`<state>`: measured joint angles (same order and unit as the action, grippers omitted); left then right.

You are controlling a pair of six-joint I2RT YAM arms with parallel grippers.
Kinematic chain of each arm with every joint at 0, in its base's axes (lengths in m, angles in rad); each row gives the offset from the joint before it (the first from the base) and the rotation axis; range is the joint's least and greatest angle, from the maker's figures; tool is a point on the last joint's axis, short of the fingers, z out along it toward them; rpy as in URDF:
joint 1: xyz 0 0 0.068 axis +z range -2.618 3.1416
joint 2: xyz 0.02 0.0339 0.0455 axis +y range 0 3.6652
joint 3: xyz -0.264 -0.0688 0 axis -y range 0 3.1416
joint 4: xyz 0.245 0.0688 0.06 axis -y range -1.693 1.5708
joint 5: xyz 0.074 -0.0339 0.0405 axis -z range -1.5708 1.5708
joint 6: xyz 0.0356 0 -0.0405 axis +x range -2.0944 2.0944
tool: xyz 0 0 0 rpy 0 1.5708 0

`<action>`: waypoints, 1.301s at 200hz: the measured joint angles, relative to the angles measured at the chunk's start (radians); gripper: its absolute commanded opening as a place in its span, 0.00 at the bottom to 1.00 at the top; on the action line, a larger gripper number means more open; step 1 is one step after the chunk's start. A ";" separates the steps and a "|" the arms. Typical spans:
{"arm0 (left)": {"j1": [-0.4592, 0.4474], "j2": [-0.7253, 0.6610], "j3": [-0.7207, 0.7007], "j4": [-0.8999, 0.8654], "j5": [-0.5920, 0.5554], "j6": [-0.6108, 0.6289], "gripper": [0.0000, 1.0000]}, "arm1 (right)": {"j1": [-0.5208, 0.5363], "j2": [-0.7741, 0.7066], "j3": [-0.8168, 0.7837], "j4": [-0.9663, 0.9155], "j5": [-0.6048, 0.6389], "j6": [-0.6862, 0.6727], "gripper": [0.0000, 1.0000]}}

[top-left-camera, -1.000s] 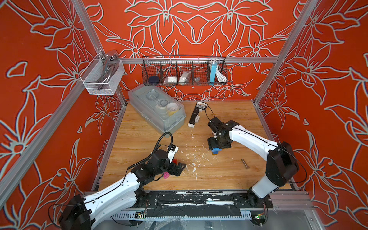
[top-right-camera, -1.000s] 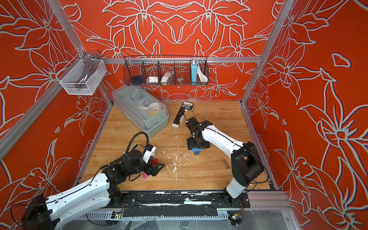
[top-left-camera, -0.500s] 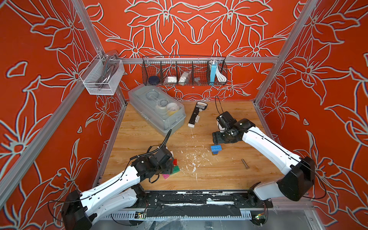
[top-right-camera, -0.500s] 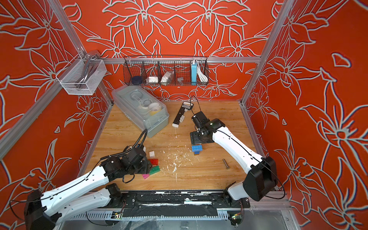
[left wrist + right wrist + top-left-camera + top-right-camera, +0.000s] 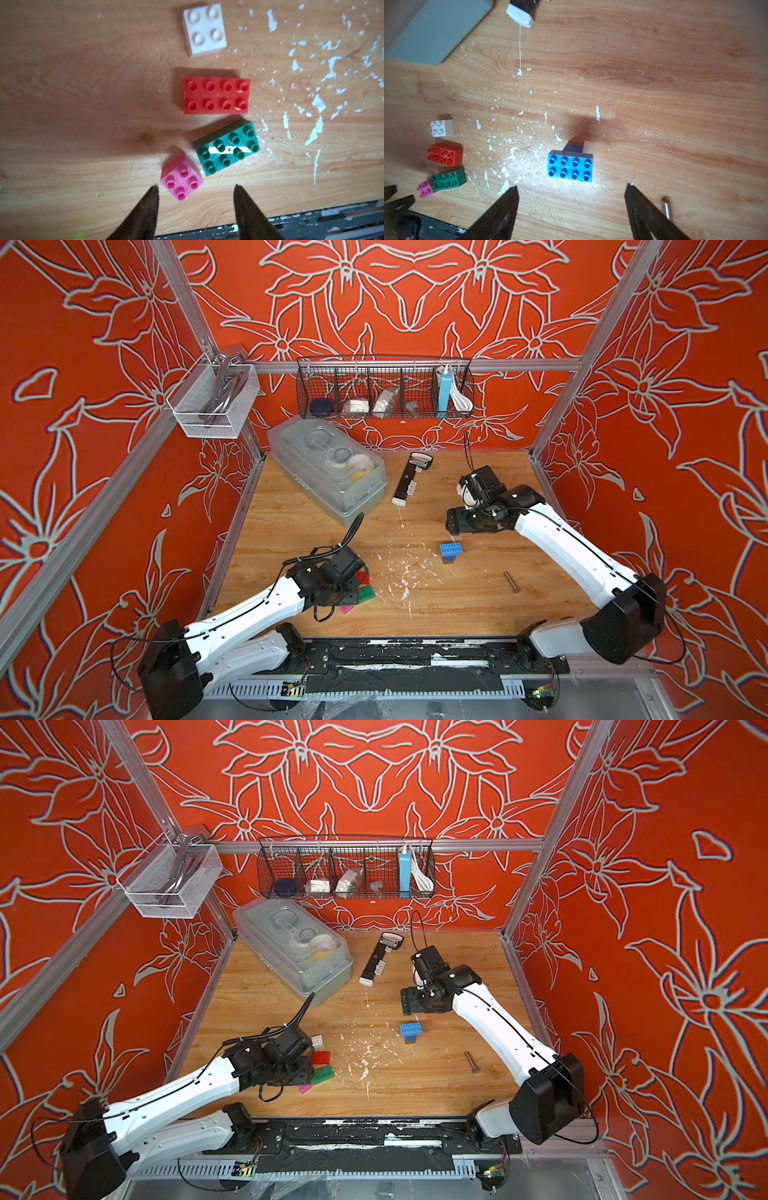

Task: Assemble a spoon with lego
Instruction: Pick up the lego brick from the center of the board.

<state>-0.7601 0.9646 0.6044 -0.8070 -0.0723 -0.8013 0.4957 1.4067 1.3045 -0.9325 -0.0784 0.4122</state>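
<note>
In both top views the left arm (image 5: 249, 612) stretches to approx. 7 o'clock of the bench (image 5: 291, 531) ctr. Four loose bricks sit there studs-up in a rough line: white brick (image 5: 204, 29) at the 12 o'clock end, then red brick (image 5: 216, 95), green brick (image 5: 226, 147), and pink brick (image 5: 181, 179) at the 6 o'clock end, nearest the front edge. Pink sits just beside green; whether they touch cannot be told. Red and white lie apart. The left jaws stand part-open, holding nothing, their dark fingertips (image 5: 148, 203) either side of the pink brick's near corner w/ a gap showing on both sides. The part-built spoon (image 5: 451, 551), a wide light-blue brick atop a narrower blue-and-brown stem, stands alone just toward 3 o'clock of ctr, well apart from the loose bricks. The right arm (image 5: 561, 547) hangs over the bench at 12 o'clock of that stack, right jaws wide and empty, clear of it. Scattered white flecks (image 5: 405, 578) mark the wood btwn the two groups. Also on the bench: a grey lidded box (image 5: 328, 472) at approx. 10 o'clock, a black-and-white bar tool (image 5: 409, 481) at 12 o'clock, a small bolt (image 5: 512, 581) at 4 o'clock. A wire basket (image 5: 384, 385) hangs on the back wall, a mesh basket (image 5: 212, 406) on the wall at 9 o'clock.
</note>
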 measured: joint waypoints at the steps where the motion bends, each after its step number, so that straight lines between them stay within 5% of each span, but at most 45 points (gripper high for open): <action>1: 0.000 -0.003 -0.003 0.000 0.001 -0.001 0.54 | 0.000 0.000 0.000 0.000 0.000 -0.001 0.84; 39: -0.017 -0.110 -0.084 -0.050 0.031 -0.081 0.48 | -0.018 -0.002 0.000 0.002 -0.010 -0.014 0.83; 53: -0.024 -0.108 -0.087 -0.058 0.031 -0.101 0.53 | -0.020 -0.005 0.000 0.002 -0.013 -0.015 0.84; 178: -0.073 0.200 -0.016 -0.004 0.001 -0.074 0.58 | -0.075 -0.050 -0.001 -0.002 -0.039 -0.040 0.83; 260: -0.003 0.275 0.051 -0.001 -0.040 0.022 0.51 | -0.101 -0.054 -0.006 -0.003 -0.054 -0.061 0.83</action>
<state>-0.7631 1.2392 0.6559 -0.8078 -0.1120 -0.7795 0.3943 1.3525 1.2980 -0.9360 -0.1326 0.3515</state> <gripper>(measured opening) 0.509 0.826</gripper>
